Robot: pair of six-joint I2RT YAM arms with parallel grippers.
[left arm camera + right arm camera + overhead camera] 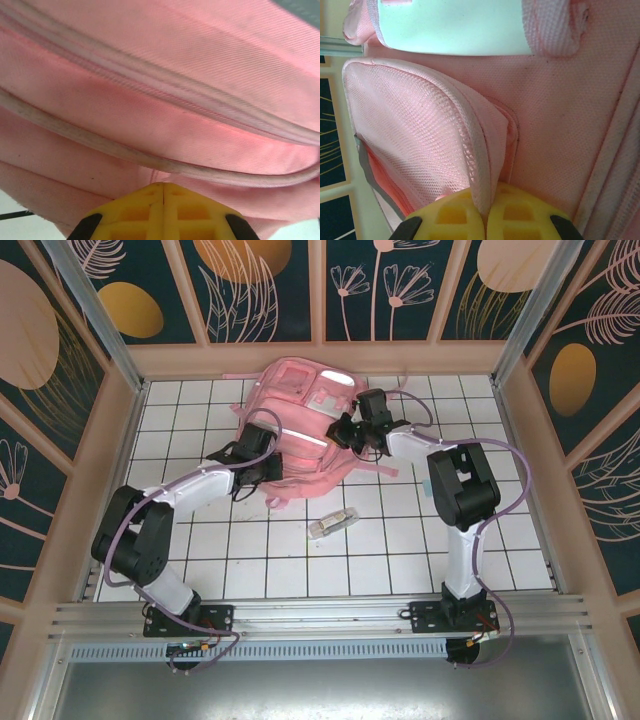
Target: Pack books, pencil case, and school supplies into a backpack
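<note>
The pink backpack lies at the back middle of the tiled table. My left gripper is at its lower left edge. In the left wrist view that gripper is shut, its yellow tips pinching a small pleat of the backpack's fabric below a pale piping seam. My right gripper is at the backpack's right side. In the right wrist view it is shut on the edge of a mesh pocket. A narrow transparent pencil case lies on the tiles in front. The books are out of view.
Pink straps trail from the backpack toward the right arm. Patterned walls with a wooden frame close in the table at the back and both sides. A metal rail runs along the near edge.
</note>
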